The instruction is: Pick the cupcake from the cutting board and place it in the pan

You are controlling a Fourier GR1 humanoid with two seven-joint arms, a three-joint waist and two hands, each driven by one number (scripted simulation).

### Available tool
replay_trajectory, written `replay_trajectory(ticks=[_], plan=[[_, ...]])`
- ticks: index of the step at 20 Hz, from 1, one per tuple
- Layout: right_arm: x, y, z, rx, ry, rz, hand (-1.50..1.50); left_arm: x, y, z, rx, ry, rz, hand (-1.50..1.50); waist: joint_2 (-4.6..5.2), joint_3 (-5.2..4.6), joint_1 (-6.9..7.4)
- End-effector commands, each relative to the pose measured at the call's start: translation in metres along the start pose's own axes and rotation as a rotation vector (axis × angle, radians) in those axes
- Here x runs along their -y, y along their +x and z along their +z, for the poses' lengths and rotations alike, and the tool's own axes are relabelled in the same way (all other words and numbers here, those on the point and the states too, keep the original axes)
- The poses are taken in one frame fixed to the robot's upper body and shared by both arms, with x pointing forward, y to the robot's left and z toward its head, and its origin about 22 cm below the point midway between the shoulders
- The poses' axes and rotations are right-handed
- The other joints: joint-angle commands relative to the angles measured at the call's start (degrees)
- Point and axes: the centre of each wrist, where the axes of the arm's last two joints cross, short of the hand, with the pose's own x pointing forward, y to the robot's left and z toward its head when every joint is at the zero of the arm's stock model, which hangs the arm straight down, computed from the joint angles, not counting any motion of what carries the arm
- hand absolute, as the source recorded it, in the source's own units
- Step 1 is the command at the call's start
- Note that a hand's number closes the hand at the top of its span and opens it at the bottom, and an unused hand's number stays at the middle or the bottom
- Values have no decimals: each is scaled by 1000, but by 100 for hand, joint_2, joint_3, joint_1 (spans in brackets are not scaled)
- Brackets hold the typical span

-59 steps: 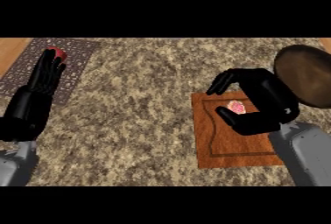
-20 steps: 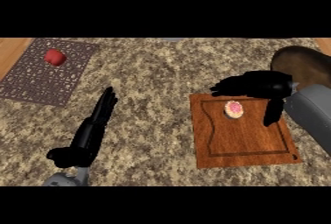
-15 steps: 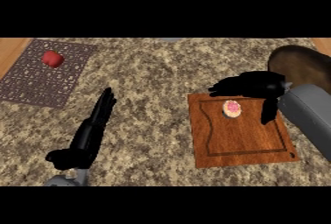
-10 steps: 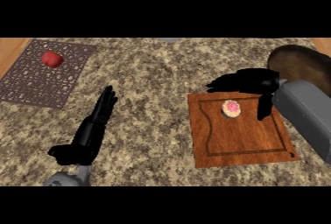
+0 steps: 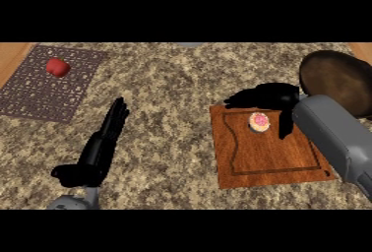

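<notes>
On the cutting board (image 5: 269, 157), the cupcake (image 5: 259, 122) is bracketed by the right hand (image 5: 272, 96), fingers spread, nothing pinched yet. Fingers should be closed low on its sides before anything's lifted toward the pan (image 5: 338, 81).

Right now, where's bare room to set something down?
Bare counter between the mat and the cutting board, beyond the left hand; also the board's near half. Crowded at its far end: right hand by the cupcake, pan alongside.
</notes>
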Motion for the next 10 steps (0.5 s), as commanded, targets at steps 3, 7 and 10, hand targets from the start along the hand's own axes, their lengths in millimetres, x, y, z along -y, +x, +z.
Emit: replay_trajectory(ticks=[3,7,10], plan=[[-22,-17,1,-3,76,-46,-150,3,1,1,-4,-16,9,0,11,3,24],[-33,-6,-22,82,206,89,150,8,2,2,4,-22,-5,0,12,4,30],[-34,-6,-35,80,146,129,150,11,-1,-7,11,-16,7,0,32,4,49]])
